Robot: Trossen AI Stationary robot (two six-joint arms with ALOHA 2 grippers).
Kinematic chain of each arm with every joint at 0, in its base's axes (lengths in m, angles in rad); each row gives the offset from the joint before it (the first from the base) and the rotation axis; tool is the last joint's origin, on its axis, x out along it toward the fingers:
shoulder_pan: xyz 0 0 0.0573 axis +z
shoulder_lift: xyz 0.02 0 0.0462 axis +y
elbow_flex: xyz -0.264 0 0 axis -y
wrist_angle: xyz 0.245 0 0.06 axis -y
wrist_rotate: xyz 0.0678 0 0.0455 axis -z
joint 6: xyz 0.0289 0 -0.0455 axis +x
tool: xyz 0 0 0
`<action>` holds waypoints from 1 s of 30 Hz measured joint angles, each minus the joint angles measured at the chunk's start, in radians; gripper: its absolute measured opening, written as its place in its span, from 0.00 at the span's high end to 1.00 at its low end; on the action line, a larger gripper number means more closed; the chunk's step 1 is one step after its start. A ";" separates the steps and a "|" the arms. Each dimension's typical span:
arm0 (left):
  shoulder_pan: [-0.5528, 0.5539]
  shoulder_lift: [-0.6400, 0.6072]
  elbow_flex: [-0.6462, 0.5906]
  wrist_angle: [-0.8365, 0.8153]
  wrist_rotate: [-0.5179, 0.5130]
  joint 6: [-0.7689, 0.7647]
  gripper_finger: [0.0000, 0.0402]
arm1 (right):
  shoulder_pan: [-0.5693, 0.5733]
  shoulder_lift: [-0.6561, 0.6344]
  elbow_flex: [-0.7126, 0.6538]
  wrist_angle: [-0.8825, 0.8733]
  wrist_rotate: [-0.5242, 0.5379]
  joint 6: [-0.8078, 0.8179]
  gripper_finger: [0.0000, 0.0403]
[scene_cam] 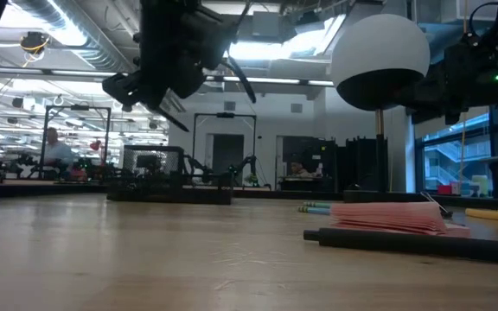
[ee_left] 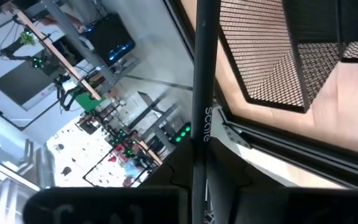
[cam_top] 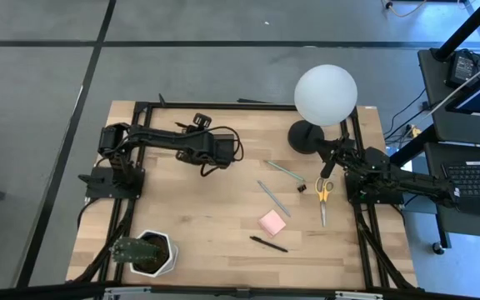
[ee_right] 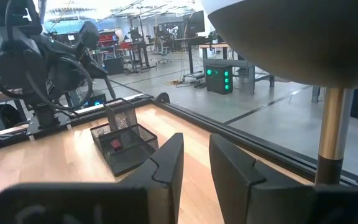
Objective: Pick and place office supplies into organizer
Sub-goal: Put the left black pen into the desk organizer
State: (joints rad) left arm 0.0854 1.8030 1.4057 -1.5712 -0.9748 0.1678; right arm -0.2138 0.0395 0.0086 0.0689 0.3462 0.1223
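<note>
My left gripper (cam_top: 217, 153) hangs over the table's far-left part, shut on a black pen (ee_left: 201, 93). Just ahead of it stands the black mesh organizer (ee_left: 278, 56), which the right wrist view (ee_right: 122, 142) shows with a small pink thing in a low compartment. My right gripper (ee_right: 196, 163) is open and touches nothing. It hovers at the right, near the lamp base and above the yellow-handled scissors (cam_top: 322, 198). Flat on the wood lie two pencils (cam_top: 274, 198), a binder clip (cam_top: 301, 188), the pink sticky pad (cam_top: 272, 222) and another black pen (cam_top: 268, 243). My left gripper pinches the black pen between its two fingers at the shaft's rear part (ee_left: 197, 163). The pen lies along the fingers, and its long free end (ee_left: 206, 25) sticks out past them, beside the organizer's mesh wall. It is lifted clear of the table.
A lamp with a white globe (cam_top: 326, 94) and a black base (cam_top: 305, 136) stands at the far right, close to my right arm. A white plant pot (cam_top: 151, 252) sits at the near left. A black frame rail (ee_right: 241, 140) borders the table. Bare wood lies between the arms.
</note>
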 joint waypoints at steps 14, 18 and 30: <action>0.015 0.002 -0.022 0.000 0.021 0.056 0.96 | 0.000 0.000 0.000 0.000 0.000 0.000 0.80; 0.020 0.003 -0.080 0.000 0.034 0.044 0.96 | 0.000 0.000 0.000 0.000 0.000 0.000 0.80; 0.051 0.004 -0.155 0.000 0.071 -0.081 0.96 | 0.000 0.000 0.000 0.000 0.000 0.000 0.80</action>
State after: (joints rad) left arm 0.1362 1.8069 1.2510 -1.5711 -0.9035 0.0863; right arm -0.2140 0.0395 0.0086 0.0685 0.3460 0.1223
